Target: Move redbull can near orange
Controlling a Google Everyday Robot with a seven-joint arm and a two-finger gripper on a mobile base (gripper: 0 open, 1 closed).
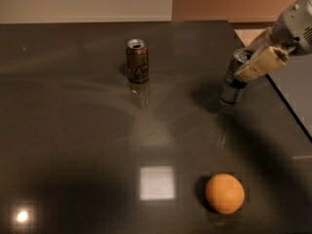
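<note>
— Near the table's (pixel 73 130) right edge, toward the far right corner: that was where the redbull can (pixel 230 89) was. It was tilted, with its top leaning right.

— And the gripper?

— The gripper (pixel 245 63) hung over that right edge, and its pale fingers (pixel 259 63) were clamped on the can's upper half.

— Was the can's base on the table?

— I could not tell. It was at the surface or just above it, with a shadow to its left.

— Where was the orange (pixel 224 193)?

— It lay near the front edge, right of the middle, well apart from the redbull can and almost straight in front of it.

— Anything else?

— A brown can (pixel 137 60) stood upright toward the far edge, well to the left of the redbull can. A square light patch (pixel 157 183) lay just left of the orange, and a bright spot (pixel 21 216) sat by the front left corner.
</note>
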